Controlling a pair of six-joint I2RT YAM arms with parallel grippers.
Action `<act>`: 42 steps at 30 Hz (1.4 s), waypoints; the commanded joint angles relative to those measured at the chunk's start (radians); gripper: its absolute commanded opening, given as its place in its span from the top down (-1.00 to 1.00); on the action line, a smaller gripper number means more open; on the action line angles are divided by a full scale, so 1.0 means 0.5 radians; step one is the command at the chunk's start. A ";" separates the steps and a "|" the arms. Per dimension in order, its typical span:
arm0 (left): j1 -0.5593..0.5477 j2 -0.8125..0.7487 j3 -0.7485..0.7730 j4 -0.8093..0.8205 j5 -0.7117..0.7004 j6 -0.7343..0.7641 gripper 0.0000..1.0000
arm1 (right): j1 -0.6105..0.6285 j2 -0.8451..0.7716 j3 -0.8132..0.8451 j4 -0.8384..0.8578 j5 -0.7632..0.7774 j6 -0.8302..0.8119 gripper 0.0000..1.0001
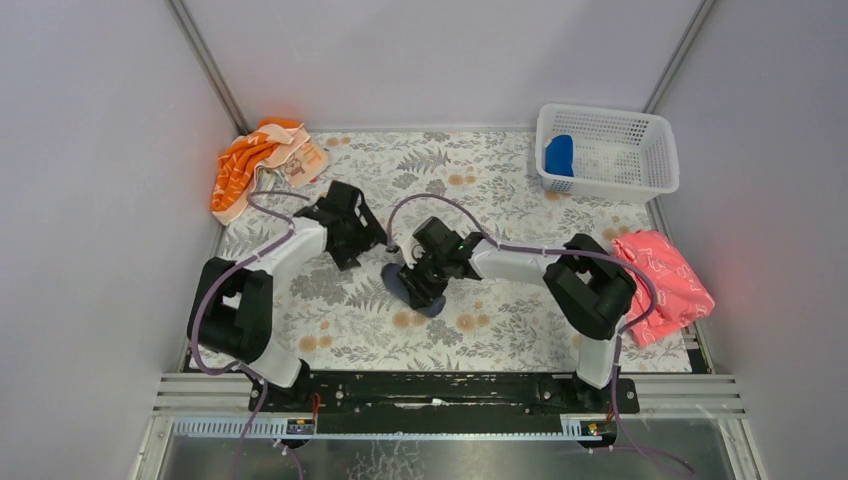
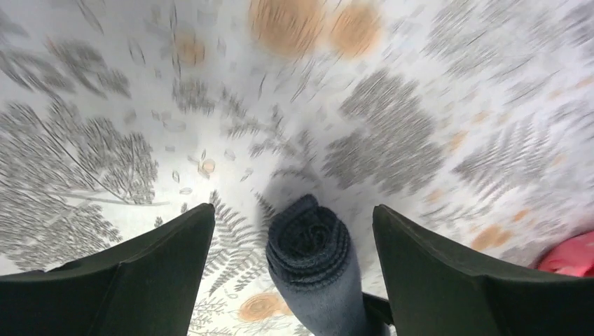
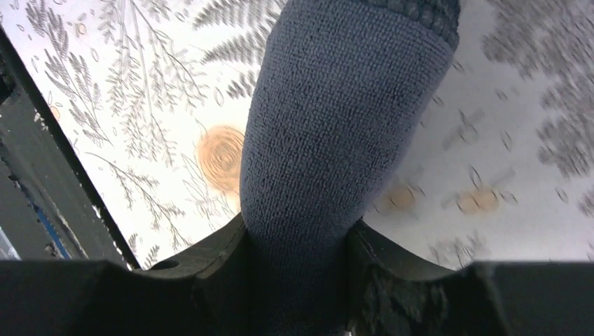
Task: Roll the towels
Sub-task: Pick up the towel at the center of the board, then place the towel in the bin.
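Pinched endwise in the jaws of the right gripper (image 3: 294,238), the grey towel roll (image 3: 336,126) may unwind beyond them; the left gripper (image 2: 291,217) gapes empty.

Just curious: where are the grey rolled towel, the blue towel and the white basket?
grey rolled towel (image 2: 308,241): left wrist view, spiral end.
blue towel (image 1: 559,155): top view, its middle.
white basket (image 1: 657,150): top view, right wall.

Rolled slate-grey towel (image 2: 308,245) end-on between wide-spread left fingers (image 2: 140,273), blurred fern-print tablecloth (image 2: 392,133) beneath.
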 commanded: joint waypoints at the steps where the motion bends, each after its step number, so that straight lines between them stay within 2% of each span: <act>1: 0.166 -0.099 0.428 -0.334 -0.174 0.214 -0.71 | -0.148 -0.212 -0.029 -0.305 -0.020 0.086 0.82; 5: 0.310 -0.245 0.639 -0.550 -0.289 0.368 -0.78 | -0.298 -0.378 0.037 -0.483 0.051 0.099 0.83; 10: 0.447 -0.418 0.708 -0.644 -0.422 0.617 -0.83 | -0.581 -0.551 0.188 -0.677 0.197 0.062 0.88; 15: 0.479 -0.494 0.626 -0.598 -0.539 0.720 -0.86 | -1.012 -0.581 0.436 -0.833 0.301 0.005 0.89; 18: 0.479 -0.505 0.500 -0.479 -0.516 0.733 -0.86 | -1.233 -0.524 0.662 -0.887 0.516 -0.051 0.89; 23: 0.506 -0.453 0.440 -0.458 -0.473 0.761 -0.86 | -1.582 -0.300 1.034 -0.938 0.755 -0.125 0.91; 27: 0.517 -0.500 0.418 -0.449 -0.559 0.762 -0.86 | -1.815 -0.116 1.259 -0.908 0.976 -0.208 0.95; 31: 0.539 -0.498 0.403 -0.447 -0.557 0.763 -0.87 | -1.933 0.120 1.457 -0.876 1.148 -0.345 0.95; 37: 0.564 -0.486 0.387 -0.448 -0.594 0.765 -0.88 | -2.029 0.539 1.715 -0.830 1.136 -0.438 0.95; 42: 0.587 -0.443 0.385 -0.451 -0.609 0.770 -0.88 | -2.035 0.834 1.941 -0.872 1.002 -0.450 0.95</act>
